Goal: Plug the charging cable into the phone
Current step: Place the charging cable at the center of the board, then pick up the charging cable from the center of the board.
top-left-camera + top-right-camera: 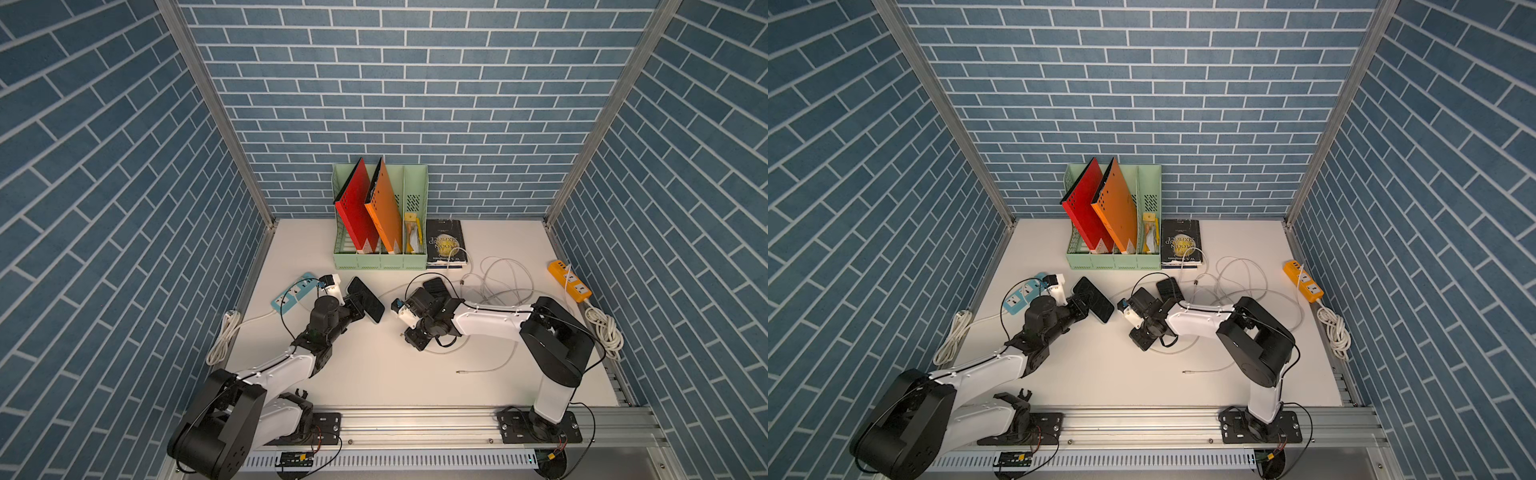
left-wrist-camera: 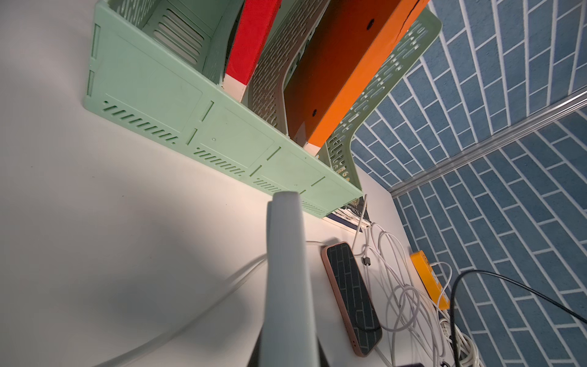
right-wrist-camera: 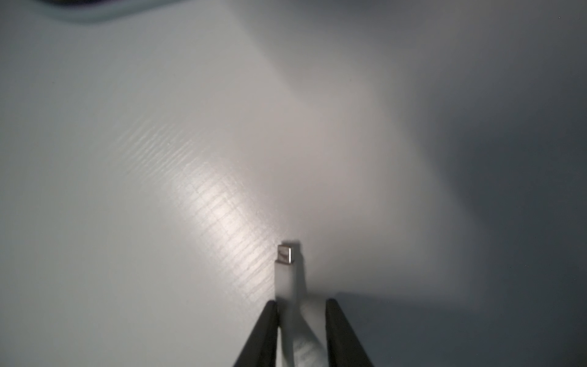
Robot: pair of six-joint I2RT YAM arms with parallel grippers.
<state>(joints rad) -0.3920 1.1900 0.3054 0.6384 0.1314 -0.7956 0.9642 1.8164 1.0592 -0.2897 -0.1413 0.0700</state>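
The left end effector (image 1: 355, 307) is clamped tight on the phone (image 1: 368, 303), gripping one long edge and holding it tilted, left of centre in both top views. In the left wrist view the phone (image 2: 286, 270) shows as a pale slab seen almost edge-on, rising from the bottom edge. In the right wrist view the right end effector (image 3: 300, 302) sits at the bottom of the frame, its dark fingers (image 3: 266, 330) slightly parted. The charging cable (image 3: 286, 279) lies between them against one finger, with a gap to the other. Its metal tip (image 3: 285, 253) points at the bare worktop (image 1: 374, 374). In the top views the right arm (image 1: 490, 320) reaches in from the right, and a strip of bare worktop separates its wrist from the phone. A second phone (image 2: 351, 298) in a pink case lies flat beside a tangle of white cords (image 1: 505, 286) right of centre. At the back, a green file rack (image 1: 380, 262) holds a red folder (image 1: 357, 216) and an orange folder (image 1: 384, 212), with a dark book (image 1: 445, 243) just to its right. An orange power strip (image 1: 569, 286) lies at the right edge of the worktop and a blue power strip (image 1: 293, 291) at the left.
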